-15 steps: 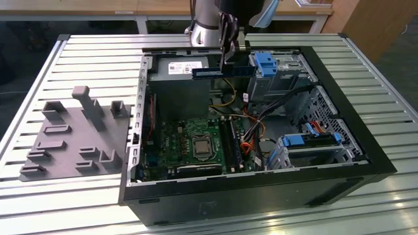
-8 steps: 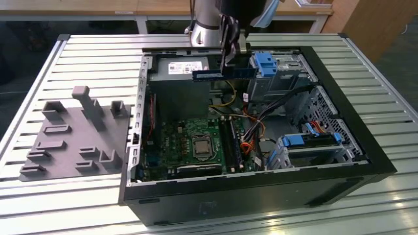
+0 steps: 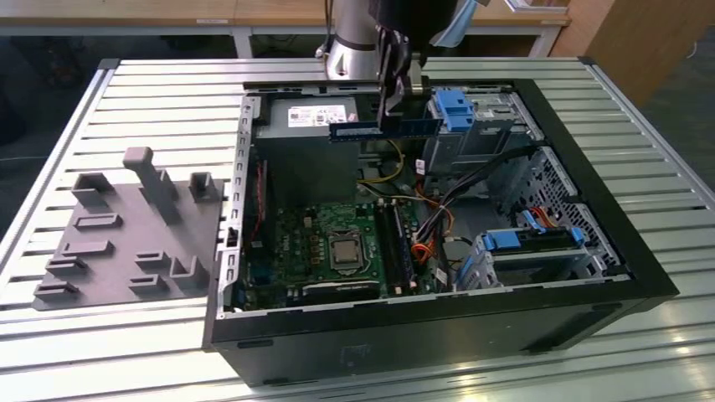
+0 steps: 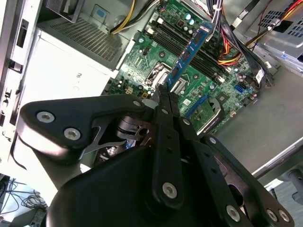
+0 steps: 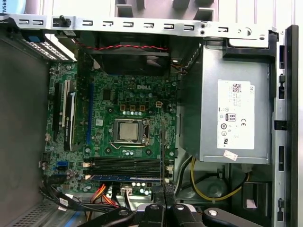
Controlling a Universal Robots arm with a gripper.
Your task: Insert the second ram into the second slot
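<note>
Slatted aluminium table [image 3: 167, 92]; wooden bench [image 3: 134, 10] behind; wooden cabinet [image 3: 637, 33] exterior view's right; dark floor [image 3: 33, 84].

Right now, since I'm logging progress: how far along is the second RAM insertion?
Done: pickup. In hand: the second ram, clamped in the fingers above the open computer case. Left: seating it, since it hangs clear of the memory slots.

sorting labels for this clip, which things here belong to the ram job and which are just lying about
In the job: second ram; tool, shut on it; memory slots; motherboard.
Lying about: grey holder tray; power supply; blue drive latches.
</note>
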